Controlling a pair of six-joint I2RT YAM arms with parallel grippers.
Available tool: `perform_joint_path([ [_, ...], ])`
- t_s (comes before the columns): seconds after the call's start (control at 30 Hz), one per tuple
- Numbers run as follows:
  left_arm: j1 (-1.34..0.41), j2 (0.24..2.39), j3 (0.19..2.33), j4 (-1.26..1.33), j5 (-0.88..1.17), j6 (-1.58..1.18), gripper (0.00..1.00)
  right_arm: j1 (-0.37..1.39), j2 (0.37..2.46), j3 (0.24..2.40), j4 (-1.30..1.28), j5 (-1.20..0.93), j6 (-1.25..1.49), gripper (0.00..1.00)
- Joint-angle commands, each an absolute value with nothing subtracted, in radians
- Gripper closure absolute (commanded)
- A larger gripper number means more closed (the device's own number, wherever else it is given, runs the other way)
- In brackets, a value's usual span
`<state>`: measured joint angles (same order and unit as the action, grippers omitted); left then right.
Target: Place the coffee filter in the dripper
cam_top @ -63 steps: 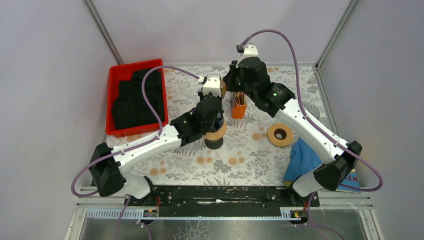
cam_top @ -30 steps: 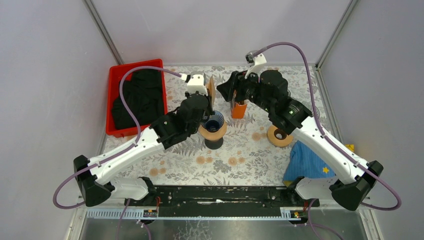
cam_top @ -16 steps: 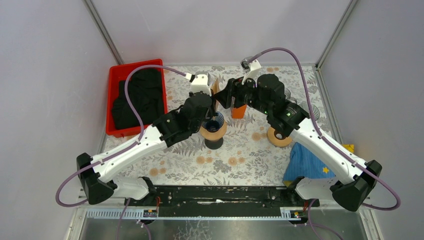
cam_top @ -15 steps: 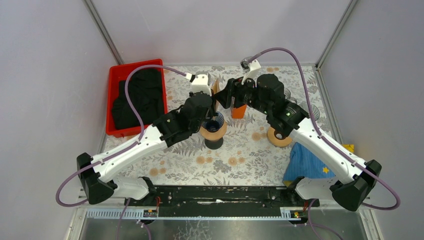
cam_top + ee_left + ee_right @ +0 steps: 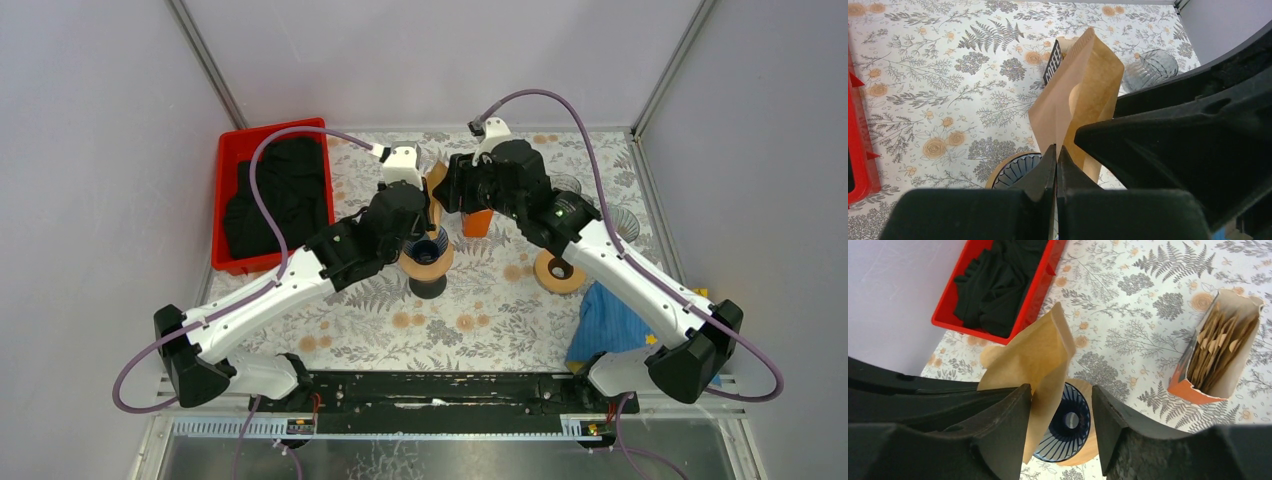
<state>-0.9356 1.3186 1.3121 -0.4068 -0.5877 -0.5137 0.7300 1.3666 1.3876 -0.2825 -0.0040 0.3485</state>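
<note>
Bright even light, soft shadows, sharp focus

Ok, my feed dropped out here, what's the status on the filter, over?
Left pincer shut on the coffee filter, held up near the dripper. Right pincer open, straddling the filter. Dripper bowl looks clear; filter not in yet.

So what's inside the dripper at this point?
The dripper shows only bare blue ribs and its centre hole. The coffee filter, pinched in the left hand, hangs above it and hides one side of the cone in the right wrist view, so that part cannot be checked.
</note>
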Motion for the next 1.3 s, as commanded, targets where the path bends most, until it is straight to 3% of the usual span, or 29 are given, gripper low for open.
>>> perform_joint_path([
  [0.0,-0.938,1.317,1.342,-0.409,-0.614,-0.501,1.00,0.739,1.368,1.456,-0.337,0.078,0.352,0.46],
  [0.17,-0.937,1.333,1.355,-0.429,-0.629,-0.515,1.00,0.743,1.391,1.501,-0.382,0.094,0.350,0.50],
  [0.43,-0.939,1.363,1.367,-0.442,-0.633,-0.523,1.00,0.752,1.417,1.538,-0.391,0.092,0.381,0.40],
  [0.73,-0.940,1.348,1.369,-0.441,-0.635,-0.533,1.00,0.756,1.454,1.560,-0.442,0.119,0.377,0.43],
  [1.03,-0.940,1.325,1.355,-0.442,-0.607,-0.569,0.99,0.766,1.463,1.591,-0.489,0.130,0.355,0.58],
  [1.27,-0.939,1.308,1.368,-0.516,-0.579,-0.619,0.97,0.785,1.477,1.640,-0.557,0.110,0.353,0.82],
])
